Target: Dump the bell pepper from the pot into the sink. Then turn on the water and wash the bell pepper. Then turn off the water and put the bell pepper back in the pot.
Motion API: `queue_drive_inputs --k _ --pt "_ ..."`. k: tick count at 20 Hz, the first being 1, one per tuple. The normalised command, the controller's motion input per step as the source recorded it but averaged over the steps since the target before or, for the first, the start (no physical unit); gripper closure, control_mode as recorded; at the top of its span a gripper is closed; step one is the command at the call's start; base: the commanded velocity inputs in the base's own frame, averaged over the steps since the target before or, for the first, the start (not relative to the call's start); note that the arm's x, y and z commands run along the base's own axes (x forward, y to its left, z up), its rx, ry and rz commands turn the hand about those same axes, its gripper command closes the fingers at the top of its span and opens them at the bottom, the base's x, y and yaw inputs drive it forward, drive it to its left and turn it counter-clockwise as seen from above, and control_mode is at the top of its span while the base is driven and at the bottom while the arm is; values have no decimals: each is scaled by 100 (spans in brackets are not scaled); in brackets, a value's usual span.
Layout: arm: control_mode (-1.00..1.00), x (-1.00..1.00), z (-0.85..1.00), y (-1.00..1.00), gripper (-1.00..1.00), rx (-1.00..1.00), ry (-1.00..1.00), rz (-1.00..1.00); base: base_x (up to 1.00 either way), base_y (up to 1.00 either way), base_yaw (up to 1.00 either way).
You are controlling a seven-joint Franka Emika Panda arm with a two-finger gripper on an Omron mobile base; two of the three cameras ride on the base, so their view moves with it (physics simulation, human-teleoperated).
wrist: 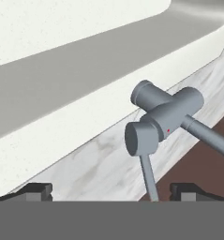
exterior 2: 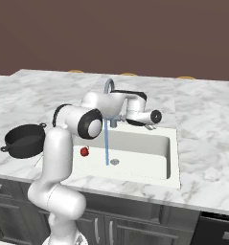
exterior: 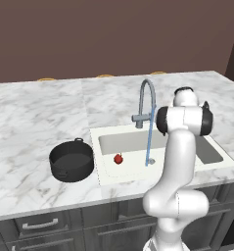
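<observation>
The small red bell pepper [exterior: 118,158] [exterior 2: 84,151] lies on the floor of the white sink [exterior: 106,137] [exterior 2: 149,143], left of the drain. A thin blue stream of water [exterior: 149,142] [exterior 2: 106,143] runs from the curved grey faucet [exterior: 147,98] into the basin. The black pot [exterior: 72,161] [exterior 2: 24,139] stands upright on the counter left of the sink, and nothing shows inside it. My gripper [exterior 2: 149,125] [wrist: 112,191] is open and holds nothing, hovering at the faucet's base. In the hand view the faucet's thin lever [wrist: 148,176] runs between the two fingertips.
Grey-veined marble counter [exterior: 35,117] surrounds the sink. The faucet's valve body [wrist: 165,115] sits just ahead of the fingers, on the marble ledge behind the sink. My own arm covers the sink's right part in the left base view. Dark cabinet drawers [exterior: 40,225] run below the counter's front edge.
</observation>
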Motion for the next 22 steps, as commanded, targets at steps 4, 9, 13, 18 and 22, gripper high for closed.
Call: queue_drive_inputs --k 4,9,13,18,22 --pt "-100 0 -21 -1 -100 0 6 0 0 0 0" --pt "-100 2 -7 0 -100 0 2 0 0 0 0" --pt "-100 13 0 0 -100 0 1 0 0 0 0" --pt "-100 27 -6 1 -100 0 1 0 0 0 0" --pt "-100 33 -6 3 -100 0 3 0 0 0 0"
